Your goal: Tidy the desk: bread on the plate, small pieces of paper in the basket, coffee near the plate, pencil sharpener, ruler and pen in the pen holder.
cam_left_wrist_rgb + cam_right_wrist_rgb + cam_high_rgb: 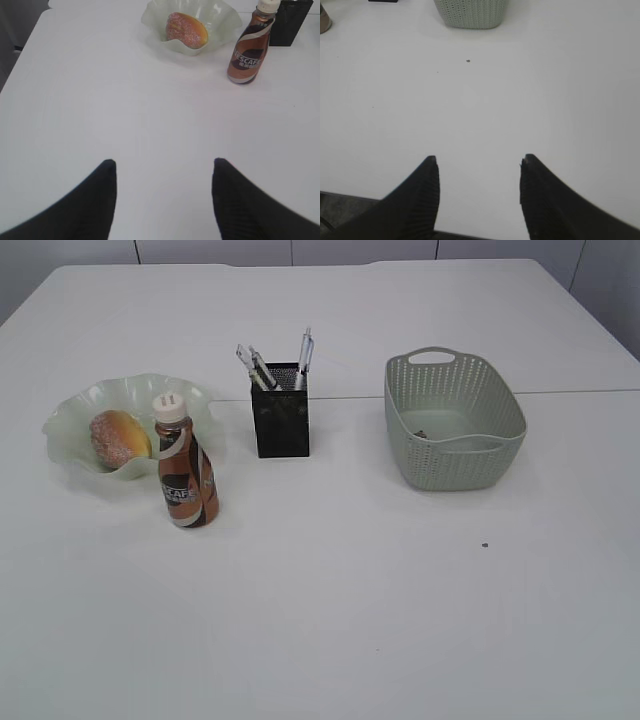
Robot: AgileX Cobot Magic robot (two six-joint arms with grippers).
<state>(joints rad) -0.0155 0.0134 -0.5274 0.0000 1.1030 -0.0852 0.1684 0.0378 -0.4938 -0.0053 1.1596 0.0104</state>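
Both grippers above the desk.
Left gripper and right gripper: jaws apart, holding and touching nothing.

Only fingertips show. The left gripper has two matte black, tapering fingers with rounded tips. The right gripper matches, its black fingers finely ribbed on the inner faces.
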